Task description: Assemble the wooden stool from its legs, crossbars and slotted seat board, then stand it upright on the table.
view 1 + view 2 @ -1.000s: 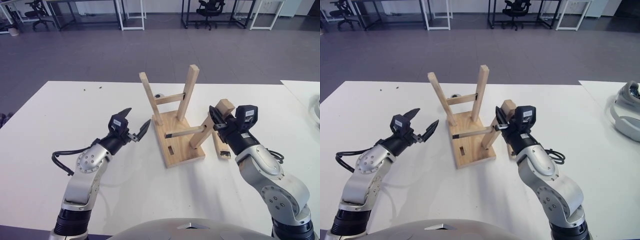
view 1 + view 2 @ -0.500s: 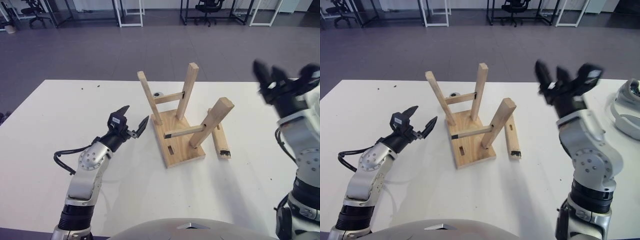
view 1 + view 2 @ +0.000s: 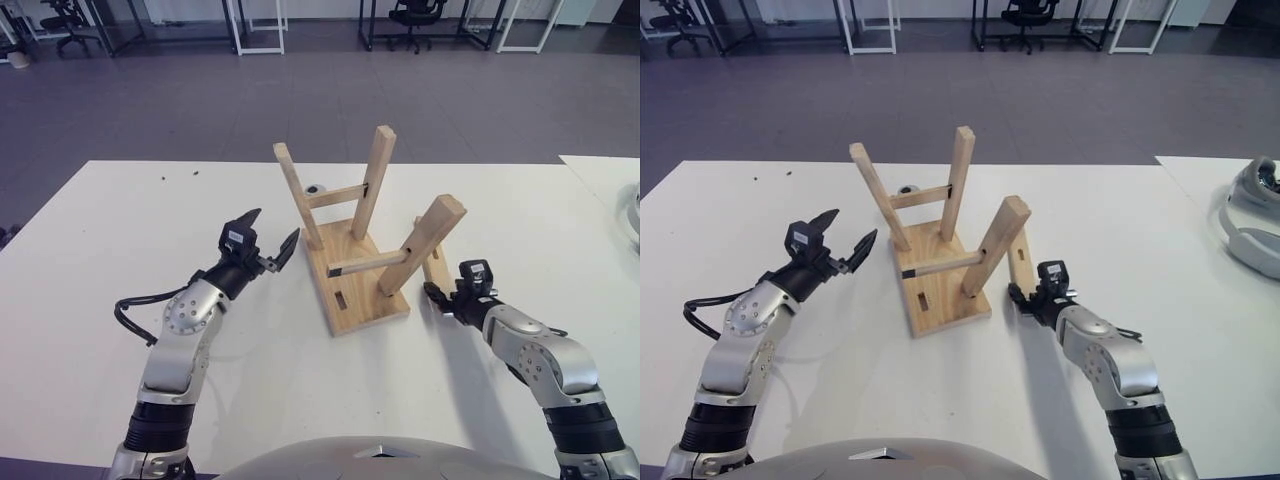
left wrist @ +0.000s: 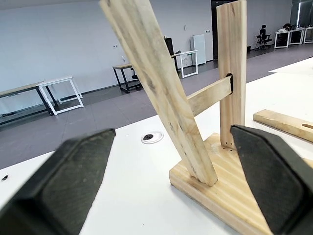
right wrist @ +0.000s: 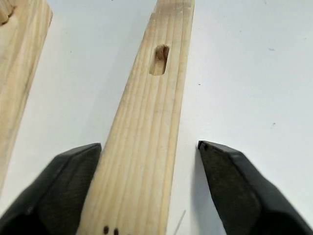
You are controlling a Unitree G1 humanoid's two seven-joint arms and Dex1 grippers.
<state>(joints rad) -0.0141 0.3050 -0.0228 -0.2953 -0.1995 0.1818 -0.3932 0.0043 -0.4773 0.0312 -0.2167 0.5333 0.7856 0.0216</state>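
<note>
R gripper has left the leaning leg, swung up, then dropped to lower right. Its fingers are now spread astride the loose leg lying on the table, not pinching yet, so the 4th leg looks next. L gripper still hovers left of centre, fingers spread, empty. Mid-frame, the seat board lies upside down w/ three legs and two crossbars in. The leaning leg, just beside the loose one, may get knocked.

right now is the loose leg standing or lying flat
Lying flat: the loose leg rests lengthwise on the table beside the seat board, with the right gripper open astride its end.
</note>
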